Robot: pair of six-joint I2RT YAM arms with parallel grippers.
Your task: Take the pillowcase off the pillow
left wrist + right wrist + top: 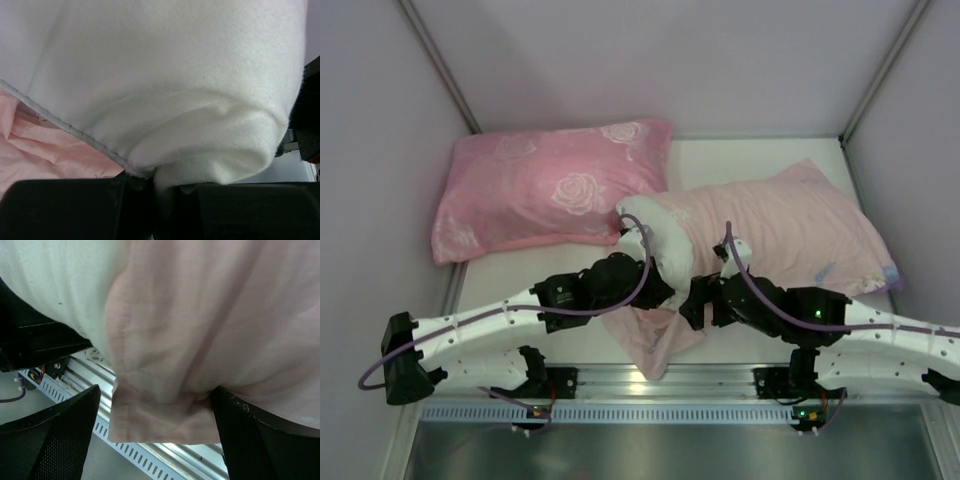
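White plump pillow (pixel 656 242) bares only its left end on the counter (pixel 520 278); thin pale-pink pillowcase (pixel 800 225) covers the rest, so most work seems left. The left gripper (pixel 159 186) pinches the pillow's corner, and the right gripper (pixel 156 434) straddles the pillowcase, spread.

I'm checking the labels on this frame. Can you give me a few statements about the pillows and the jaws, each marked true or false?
1. The left gripper has its jaws pinched on the white pillow. True.
2. The right gripper has its jaws clamped shut on the pillowcase. False: they stand open, with the pillowcase hem between them.
3. The pillow is completely out of the pillowcase. False: only one end shows white, and the rest is covered.
4. The rose-patterned pillow lies at the far left of the table, held by neither arm. True.
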